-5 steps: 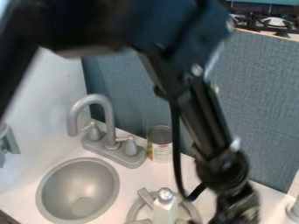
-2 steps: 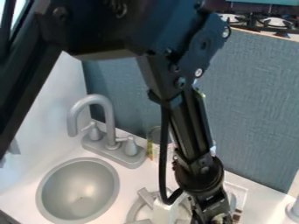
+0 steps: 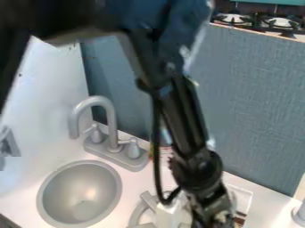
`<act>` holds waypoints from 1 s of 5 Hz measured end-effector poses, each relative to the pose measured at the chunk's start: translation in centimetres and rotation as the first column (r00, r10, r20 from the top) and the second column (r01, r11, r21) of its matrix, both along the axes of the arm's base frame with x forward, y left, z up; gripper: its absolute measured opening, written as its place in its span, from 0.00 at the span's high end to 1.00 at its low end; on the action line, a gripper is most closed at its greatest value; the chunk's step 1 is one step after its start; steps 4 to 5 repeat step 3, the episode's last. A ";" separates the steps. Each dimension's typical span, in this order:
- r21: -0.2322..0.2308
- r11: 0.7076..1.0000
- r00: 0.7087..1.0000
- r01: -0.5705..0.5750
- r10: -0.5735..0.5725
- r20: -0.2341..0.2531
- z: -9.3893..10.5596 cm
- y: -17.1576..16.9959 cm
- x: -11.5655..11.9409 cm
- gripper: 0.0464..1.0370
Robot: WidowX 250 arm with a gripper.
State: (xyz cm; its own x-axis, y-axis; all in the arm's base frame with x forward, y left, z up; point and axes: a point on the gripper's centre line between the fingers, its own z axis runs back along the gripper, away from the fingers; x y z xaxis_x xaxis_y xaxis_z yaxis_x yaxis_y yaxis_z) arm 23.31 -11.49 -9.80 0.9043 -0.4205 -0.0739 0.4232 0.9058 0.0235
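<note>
- One black arm [image 3: 184,116] comes in from the top left and slants down across the middle, its upper part dark and blurred.
- At its lower end the gripper [image 3: 219,219] hangs low over the counter [image 3: 268,200], at the bottom edge; I cannot tell whether it is open or closed, or whether it holds anything.
- Just left of the gripper, a white container [image 3: 169,214] stands upright near the bottom edge, over a grey ring [image 3: 137,215] with flat spokes. Whether gripper and container touch is unclear.
- A black cable [image 3: 157,156] runs down beside the arm and loops near the container's top.
- Right of the gripper, partly behind the arm, lies a pale-edged tray [image 3: 248,198], with something brown [image 3: 239,220] at its lower part.
- To the left, a round grey sink [image 3: 80,193] is set in the counter.
- Behind the sink stands a grey faucet [image 3: 111,122], its spout curving left, with a handle on either side.
- A can [image 3: 166,152] is behind the arm and cable, right of the faucet, mostly hidden.
- A blue-grey panel [image 3: 256,102] rises behind the counter; beyond its top edge, at upper right, is a stove [image 3: 258,21] with black grates.
</note>
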 end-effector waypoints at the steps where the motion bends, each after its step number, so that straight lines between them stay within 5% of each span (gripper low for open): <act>1: -0.012 0.996 0.995 -0.094 0.094 0.015 2.4 0.6 0.3 0.05; 3: -0.051 0.988 0.984 -0.146 0.150 0.091 8.9 1.5 -0.7 0.05; 5: -0.051 0.988 0.984 -0.146 0.150 0.091 8.9 1.5 -0.7 0.05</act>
